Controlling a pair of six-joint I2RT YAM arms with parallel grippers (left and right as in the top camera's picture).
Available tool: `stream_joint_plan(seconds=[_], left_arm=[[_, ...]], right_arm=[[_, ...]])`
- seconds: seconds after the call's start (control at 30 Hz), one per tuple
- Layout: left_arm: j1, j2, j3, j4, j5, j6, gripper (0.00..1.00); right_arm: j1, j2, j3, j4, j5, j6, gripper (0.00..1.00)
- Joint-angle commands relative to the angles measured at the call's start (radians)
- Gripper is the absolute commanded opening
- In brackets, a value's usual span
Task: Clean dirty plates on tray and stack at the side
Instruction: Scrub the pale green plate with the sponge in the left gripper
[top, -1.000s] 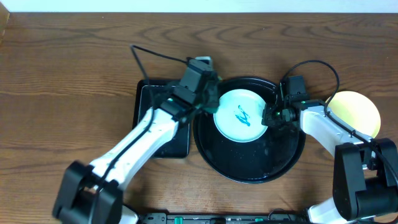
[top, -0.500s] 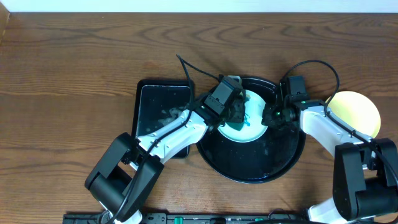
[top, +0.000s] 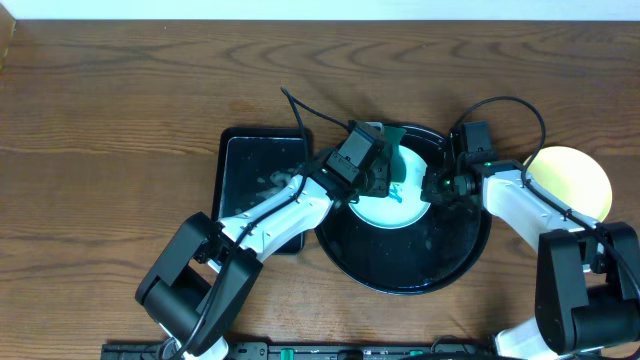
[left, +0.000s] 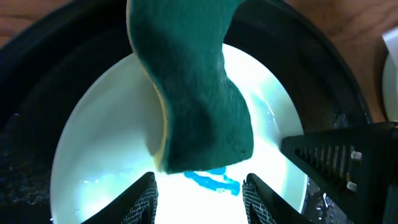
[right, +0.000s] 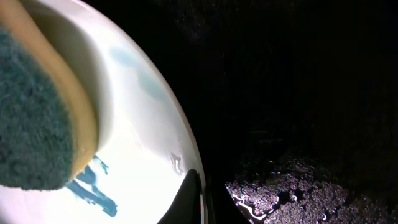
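Note:
A white plate (top: 392, 208) with a teal-blue scribble (left: 214, 180) lies in the round black tray (top: 400, 262). A green sponge (left: 193, 93) with a yellow backing rests on the plate, just past my left gripper (left: 199, 186). That gripper stands open over the plate with nothing between its fingers. My right gripper (right: 196, 196) is shut on the plate's right rim; it also shows in the overhead view, right gripper (top: 440, 186). From the right wrist, the sponge (right: 37, 112) sits above the scribble (right: 93, 190). A pale yellow plate (top: 572, 178) lies on the table to the right.
A wet rectangular black tray (top: 262, 190) sits left of the round tray, under my left arm. Water drops cover the round tray's floor (right: 298, 186). Bare wooden table (top: 110, 130) stretches to the left and behind.
My left gripper swung from the rectangular tray's far edge to above the plate, carrying the sponge, then opened and left the sponge on the plate. The right gripper has not moved.

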Motion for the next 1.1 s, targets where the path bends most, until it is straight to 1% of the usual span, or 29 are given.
stream_joint_plan(seconds=[0.0, 0.2, 0.3, 0.43, 0.83, 1.07], left_arm=[[0.004, -0.002, 0.013, 0.002, -0.039, 0.002, 0.46], [0.005, -0.003, 0.013, 0.107, -0.041, 0.003, 0.46], [0.004, -0.002, 0.014, 0.143, -0.088, 0.002, 0.46], [0.004, 0.0, 0.013, 0.144, -0.148, -0.005, 0.46], [-0.015, 0.092, 0.013, 0.254, -0.146, -0.005, 0.45], [-0.025, 0.138, 0.013, 0.292, -0.147, -0.005, 0.43]], right_arm=[[0.016, 0.02, -0.008, -0.016, 0.024, -0.002, 0.01], [0.016, 0.02, -0.007, -0.015, 0.024, -0.002, 0.01], [0.016, 0.02, -0.007, -0.015, 0.024, -0.002, 0.01], [0.016, 0.02, -0.007, -0.015, 0.024, -0.002, 0.01], [0.016, 0.02, -0.008, -0.014, 0.024, -0.002, 0.01], [0.016, 0.02, -0.007, -0.011, 0.024, -0.002, 0.01]])
